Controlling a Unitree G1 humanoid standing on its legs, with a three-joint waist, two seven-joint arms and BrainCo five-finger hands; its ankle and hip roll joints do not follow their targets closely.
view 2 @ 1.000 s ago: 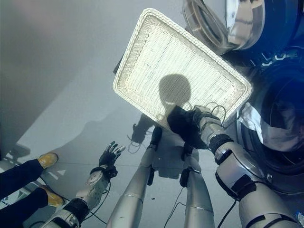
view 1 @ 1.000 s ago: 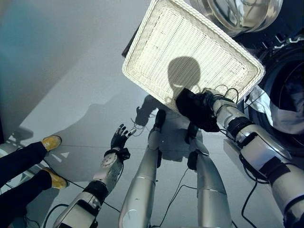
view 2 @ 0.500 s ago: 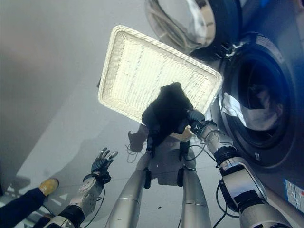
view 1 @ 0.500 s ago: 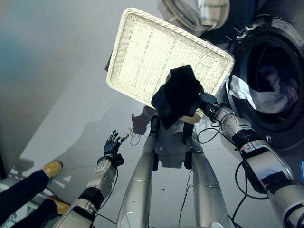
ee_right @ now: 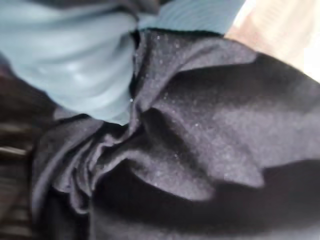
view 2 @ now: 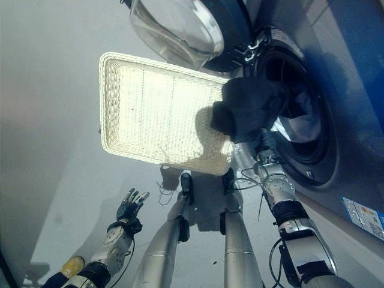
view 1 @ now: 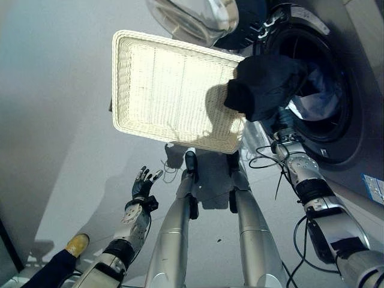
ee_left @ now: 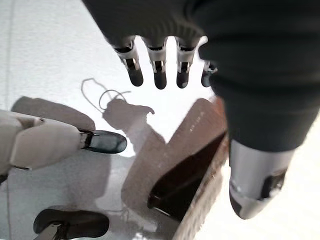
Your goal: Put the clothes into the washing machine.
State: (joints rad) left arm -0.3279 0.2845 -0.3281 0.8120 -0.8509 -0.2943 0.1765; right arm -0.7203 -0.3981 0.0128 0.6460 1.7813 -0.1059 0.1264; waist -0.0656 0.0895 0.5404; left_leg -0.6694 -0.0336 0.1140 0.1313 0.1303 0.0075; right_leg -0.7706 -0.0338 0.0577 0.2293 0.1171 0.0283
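Observation:
A black garment (view 1: 264, 84) hangs bunched in the air in front of the washing machine's round opening (view 1: 336, 129), over the right corner of the white wicker basket (view 1: 162, 84). My right hand (view 1: 282, 123) reaches up under the garment and is covered by it. In the right wrist view the black garment (ee_right: 200, 150) lies against my right hand. Pale blue and white clothes (view 1: 312, 105) show inside the drum. My left hand (view 1: 143, 180) hangs low over the floor, open and holding nothing, fingers (ee_left: 155, 70) straight.
The machine's glass door (view 1: 192, 18) stands swung open above the basket's far edge. The basket's woven bottom is bare. A person's yellow shoe (view 1: 77, 245) rests on the grey floor at the lower left.
My right arm has lifted the black garment from the basket's near edge up to the machine's opening. The camera has turned toward the machine. The left hand has stayed where it was.

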